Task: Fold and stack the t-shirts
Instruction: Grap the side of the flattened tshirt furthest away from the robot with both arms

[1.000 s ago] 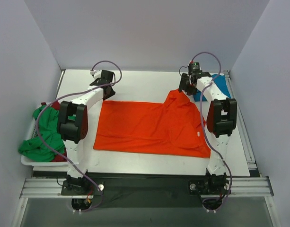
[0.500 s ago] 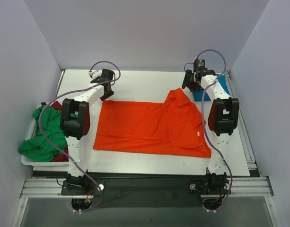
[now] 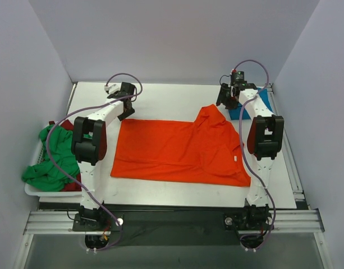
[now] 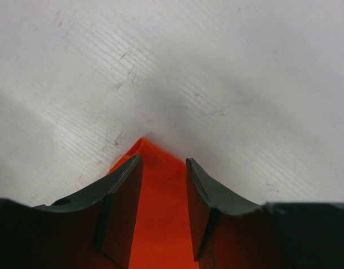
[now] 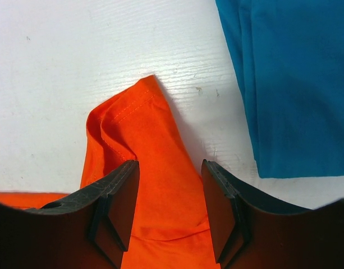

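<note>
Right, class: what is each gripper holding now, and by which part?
Nothing: the left gripper and right gripper stand open over the far edge of the orange-red t-shirt.

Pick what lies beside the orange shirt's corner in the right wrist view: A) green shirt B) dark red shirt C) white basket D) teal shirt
D: the teal blue t-shirt lies flat in the upper right of that view, beside the orange-red t-shirt corner, with a strip of table between them.
</note>
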Tool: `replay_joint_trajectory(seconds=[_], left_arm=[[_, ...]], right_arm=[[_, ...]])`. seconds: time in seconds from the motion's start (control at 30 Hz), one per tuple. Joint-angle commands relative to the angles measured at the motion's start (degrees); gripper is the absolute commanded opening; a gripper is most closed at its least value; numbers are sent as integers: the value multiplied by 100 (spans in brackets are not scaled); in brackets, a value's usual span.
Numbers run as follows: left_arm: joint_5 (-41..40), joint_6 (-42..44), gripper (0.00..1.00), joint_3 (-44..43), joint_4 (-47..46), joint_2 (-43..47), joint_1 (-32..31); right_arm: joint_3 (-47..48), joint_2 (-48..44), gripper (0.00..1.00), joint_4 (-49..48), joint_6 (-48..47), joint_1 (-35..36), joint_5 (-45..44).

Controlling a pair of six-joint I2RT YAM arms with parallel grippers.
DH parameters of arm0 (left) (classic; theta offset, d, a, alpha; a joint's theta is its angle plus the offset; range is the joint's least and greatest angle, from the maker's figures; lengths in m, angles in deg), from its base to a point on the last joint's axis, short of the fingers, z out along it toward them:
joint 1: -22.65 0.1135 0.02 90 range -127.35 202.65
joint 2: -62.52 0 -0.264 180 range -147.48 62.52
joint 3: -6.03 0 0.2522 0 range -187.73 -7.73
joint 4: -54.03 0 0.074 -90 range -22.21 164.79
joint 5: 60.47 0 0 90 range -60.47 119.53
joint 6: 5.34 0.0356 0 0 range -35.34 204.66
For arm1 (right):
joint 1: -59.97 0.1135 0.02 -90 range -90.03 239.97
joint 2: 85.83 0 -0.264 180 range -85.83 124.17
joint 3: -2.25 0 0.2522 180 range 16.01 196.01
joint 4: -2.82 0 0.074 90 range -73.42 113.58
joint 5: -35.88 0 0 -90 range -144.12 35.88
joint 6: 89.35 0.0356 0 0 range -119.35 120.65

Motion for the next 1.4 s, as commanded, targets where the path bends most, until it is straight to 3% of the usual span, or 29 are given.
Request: replay_joint_trajectory(seconds=[0.0,0.47,0.57,0.7,0.73,0.97,1.17,1.37], left_arm=[[-72,-96,47,0,39,61,31],[-55,-148,47,-123,82,-273,40],[-20,-140,42,-123,65,-308,40],[42,-87,29,-150,4,-335,40],[59,-70,20,-150,-5,-335,40],[165,19,2,-79,-111,-317,66],[297,71,0,52,-278,-282,84],[376,98,0,158,-392,-177,84]], right_arm=[[136,108,49,66,-47,-54,172],[311,398,49,57,32,-186,401],[390,468,49,57,76,-212,489],[496,565,49,66,155,-265,577],[513,591,48,66,190,-265,612],[619,811,43,57,436,-344,901],[619,916,39,57,533,-353,1069],[602,926,25,22,665,-362,1359]])
